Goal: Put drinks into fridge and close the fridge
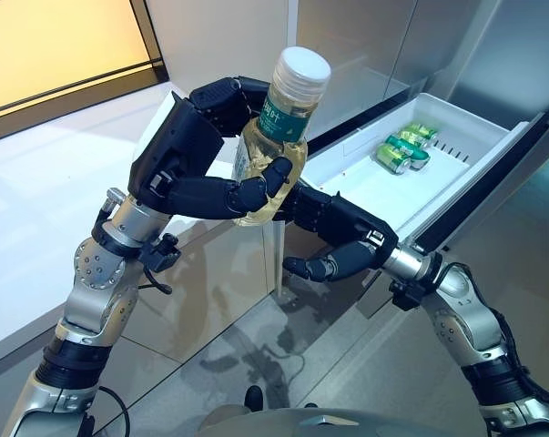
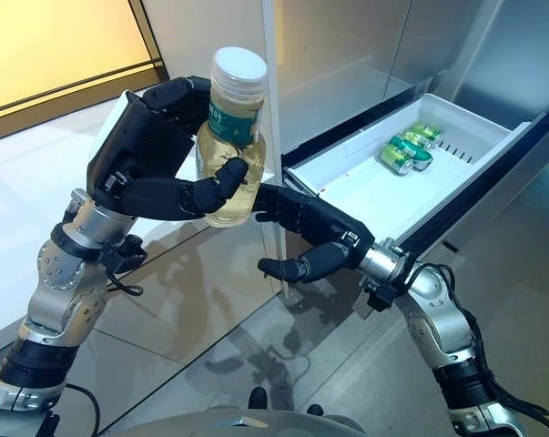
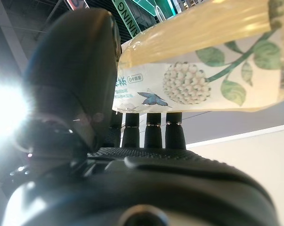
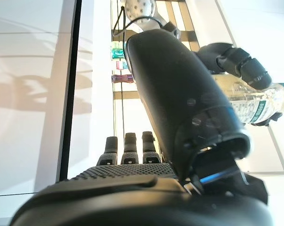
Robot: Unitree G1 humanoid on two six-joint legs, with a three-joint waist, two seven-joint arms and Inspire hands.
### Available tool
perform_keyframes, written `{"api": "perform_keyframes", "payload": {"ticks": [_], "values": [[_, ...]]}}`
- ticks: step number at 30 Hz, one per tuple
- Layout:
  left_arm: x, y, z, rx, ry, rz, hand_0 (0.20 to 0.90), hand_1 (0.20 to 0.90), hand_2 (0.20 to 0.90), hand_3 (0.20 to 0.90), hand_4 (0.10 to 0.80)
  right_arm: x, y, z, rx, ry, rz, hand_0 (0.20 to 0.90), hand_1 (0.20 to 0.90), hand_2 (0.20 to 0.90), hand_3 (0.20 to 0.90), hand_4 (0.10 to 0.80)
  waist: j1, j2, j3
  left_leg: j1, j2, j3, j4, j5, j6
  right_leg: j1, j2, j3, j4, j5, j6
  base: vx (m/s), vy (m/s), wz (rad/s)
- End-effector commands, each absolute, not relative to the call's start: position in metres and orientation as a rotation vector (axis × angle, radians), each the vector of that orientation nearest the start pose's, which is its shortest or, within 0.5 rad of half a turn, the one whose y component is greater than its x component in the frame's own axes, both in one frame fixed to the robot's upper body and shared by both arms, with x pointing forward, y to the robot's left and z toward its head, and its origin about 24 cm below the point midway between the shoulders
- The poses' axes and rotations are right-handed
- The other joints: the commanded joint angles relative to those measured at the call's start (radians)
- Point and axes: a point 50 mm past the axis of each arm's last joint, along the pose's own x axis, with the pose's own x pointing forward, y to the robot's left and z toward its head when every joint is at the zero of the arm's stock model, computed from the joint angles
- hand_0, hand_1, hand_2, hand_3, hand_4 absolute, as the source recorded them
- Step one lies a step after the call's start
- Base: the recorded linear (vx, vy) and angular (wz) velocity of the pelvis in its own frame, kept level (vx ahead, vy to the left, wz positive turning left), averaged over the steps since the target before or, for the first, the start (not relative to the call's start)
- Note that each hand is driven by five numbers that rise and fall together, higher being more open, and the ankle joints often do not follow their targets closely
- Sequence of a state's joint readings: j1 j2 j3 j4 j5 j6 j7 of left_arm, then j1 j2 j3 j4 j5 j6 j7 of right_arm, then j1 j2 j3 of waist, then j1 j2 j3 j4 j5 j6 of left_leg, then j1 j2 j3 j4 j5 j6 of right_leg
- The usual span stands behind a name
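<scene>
A clear bottle of pale yellow drink (image 1: 279,137) with a white cap and green label is held upright in the air, my left hand (image 1: 194,155) shut round its body. In the left wrist view the bottle (image 3: 203,61) lies across the curled fingers (image 3: 153,134). Just below and behind the bottle, my right hand (image 1: 333,237) is open, its fingers relaxed and holding nothing. To the right stands the open white fridge drawer (image 1: 456,159), pulled out, with a few green cans (image 1: 403,147) lying near its back. In the right wrist view the bottle (image 4: 255,101) shows past the thumb.
The fridge's grey metal front (image 1: 365,45) rises behind the drawer. A white counter surface (image 1: 37,200) lies at the left, with a glossy tiled floor (image 1: 256,337) below. The drawer's front half is bare.
</scene>
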State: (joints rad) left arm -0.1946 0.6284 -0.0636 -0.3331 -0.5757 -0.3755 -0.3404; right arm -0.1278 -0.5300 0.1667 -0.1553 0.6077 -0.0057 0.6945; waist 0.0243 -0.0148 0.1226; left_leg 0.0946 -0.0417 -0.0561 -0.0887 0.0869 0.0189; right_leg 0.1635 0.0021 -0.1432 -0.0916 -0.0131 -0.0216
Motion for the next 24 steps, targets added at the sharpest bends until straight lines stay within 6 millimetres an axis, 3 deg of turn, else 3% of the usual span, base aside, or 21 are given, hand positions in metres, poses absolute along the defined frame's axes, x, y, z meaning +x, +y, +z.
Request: {"api": "perform_keyframes", "payload": {"ticks": [1,15,24], "values": [[0.227,0.180,0.259,0.088,-1.136,-0.586,0.300,0.300,0.300,0.200,0.100,0.262,-0.142,0.167,0.062,-0.439,0.986,0.900,0.900,0.900,0.900,0.800,-0.007,-0.011,-0.102,0.041,-0.002,0.005,0.001,-0.134,-0.020,-0.019,-0.031,0.001,0.008,0.004,0.093,0.032,-0.007,0.00],[0.237,0.154,0.255,-0.001,-1.061,-0.713,0.300,0.300,0.300,0.200,0.100,0.280,-0.116,0.175,0.128,-0.378,1.020,0.900,0.900,0.900,0.900,0.800,0.002,-0.013,-0.101,0.042,-0.005,-0.004,0.001,-0.133,-0.019,-0.017,-0.028,-0.003,0.010,0.003,0.088,0.008,-0.001,0.00],[0.241,0.142,0.252,-0.009,-1.017,-0.750,0.300,0.300,0.300,0.200,0.100,0.279,-0.096,0.184,0.158,-0.376,1.110,0.900,0.900,0.900,0.900,0.800,0.007,-0.012,-0.100,0.042,-0.007,-0.006,0.001,-0.131,-0.017,-0.015,-0.028,-0.002,0.009,0.004,0.088,0.018,-0.001,0.00]]}}
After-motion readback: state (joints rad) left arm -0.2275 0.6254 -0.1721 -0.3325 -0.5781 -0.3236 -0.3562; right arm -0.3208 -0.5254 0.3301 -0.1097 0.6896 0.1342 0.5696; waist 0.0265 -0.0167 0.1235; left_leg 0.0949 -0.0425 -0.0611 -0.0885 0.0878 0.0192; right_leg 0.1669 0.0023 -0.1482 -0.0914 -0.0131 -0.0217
